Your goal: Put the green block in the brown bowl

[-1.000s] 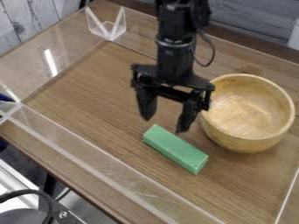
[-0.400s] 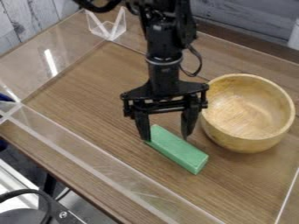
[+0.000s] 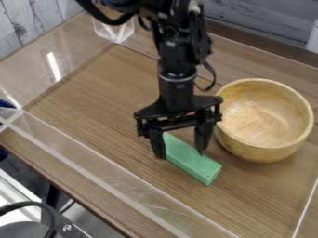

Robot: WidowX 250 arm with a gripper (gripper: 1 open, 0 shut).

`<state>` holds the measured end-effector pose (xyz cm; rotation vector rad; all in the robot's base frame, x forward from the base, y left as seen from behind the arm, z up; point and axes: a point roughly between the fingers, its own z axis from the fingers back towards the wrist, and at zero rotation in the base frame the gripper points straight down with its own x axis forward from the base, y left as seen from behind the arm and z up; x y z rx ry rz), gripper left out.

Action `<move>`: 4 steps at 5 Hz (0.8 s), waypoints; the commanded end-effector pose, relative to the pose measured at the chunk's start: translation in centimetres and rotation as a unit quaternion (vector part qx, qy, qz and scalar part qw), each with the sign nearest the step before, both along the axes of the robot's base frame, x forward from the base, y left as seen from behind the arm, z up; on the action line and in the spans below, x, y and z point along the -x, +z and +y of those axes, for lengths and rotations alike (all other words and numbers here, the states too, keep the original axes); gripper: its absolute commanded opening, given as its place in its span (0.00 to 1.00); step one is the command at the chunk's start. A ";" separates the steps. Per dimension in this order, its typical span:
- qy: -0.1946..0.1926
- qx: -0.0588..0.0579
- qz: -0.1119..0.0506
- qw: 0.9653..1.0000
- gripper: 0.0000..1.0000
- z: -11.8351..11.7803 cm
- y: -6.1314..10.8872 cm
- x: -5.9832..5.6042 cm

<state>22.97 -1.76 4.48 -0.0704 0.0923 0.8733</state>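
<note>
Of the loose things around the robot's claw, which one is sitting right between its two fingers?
The mint-green bar, lying flat on the table beside the wooden bowl; the bowl stands wholly outside the fingers.

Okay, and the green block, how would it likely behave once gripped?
The block has straight edges and no visible sag, so it is probably stiff. It lies on a broad flat face, so it seems unlikely to roll. Being slim and elongated, it might swivel if pinched near one end.
</note>
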 end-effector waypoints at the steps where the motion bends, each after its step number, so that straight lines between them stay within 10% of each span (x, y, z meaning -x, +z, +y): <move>1: 0.004 0.000 -0.017 1.000 1.00 -0.5 0.0 -0.7; 2: 0.004 -0.003 -0.018 1.000 1.00 -0.7 -0.7 -0.7; 3: 0.005 -0.005 -0.018 1.000 0.00 -0.9 -1.1 -0.8; 4: 0.001 -0.006 -0.017 1.000 0.00 -1.0 -1.1 -0.7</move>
